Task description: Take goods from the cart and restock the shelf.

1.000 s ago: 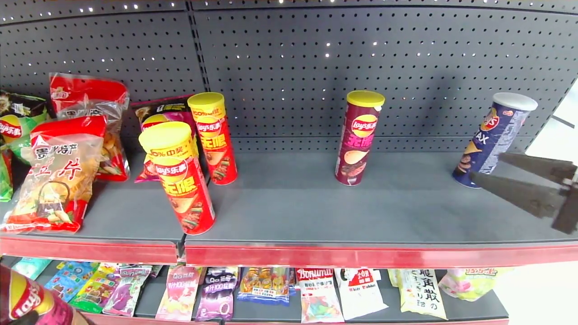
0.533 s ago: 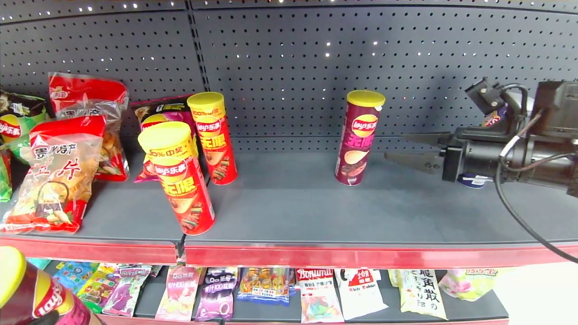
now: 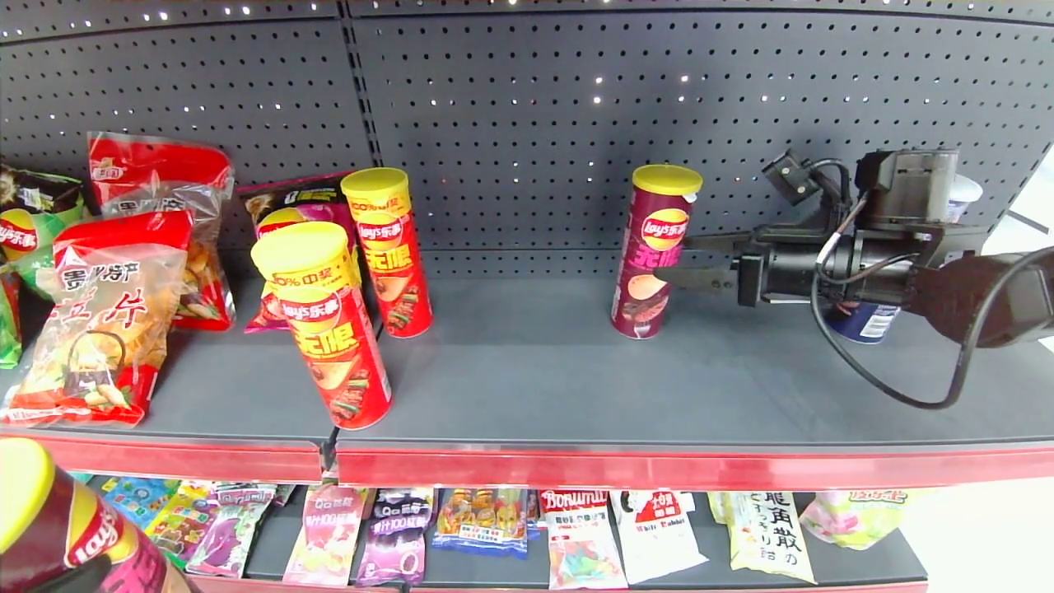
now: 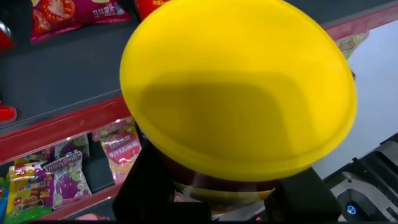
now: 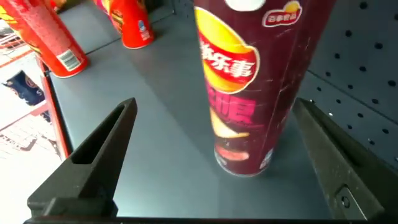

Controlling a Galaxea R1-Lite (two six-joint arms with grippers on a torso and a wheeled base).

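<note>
Shelf (image 3: pixel 535 387): standing maroon can (image 3: pixel 656 251) right of centre in head view, with yellow lid and round red-and-yellow logo above pink lettering.
Right gripper (image 3: pixel 677 259) level with its label, jaws spread wide, one finger each side of can. Right wrist view shows gap both sides, fingers (image 5: pixel 93 155) apart from can.
Left gripper (image 4: pixel 221 202) clamped on second maroon can (image 3: pixel 58 535), lower left corner of head view. Left wrist view looks down on its yellow lid.
Blue can (image 3: pixel 860 323) partly behind right arm.
Two red cans (image 3: pixel 338 346) left of centre; snack bags (image 3: pixel 107 313) far left.
</note>
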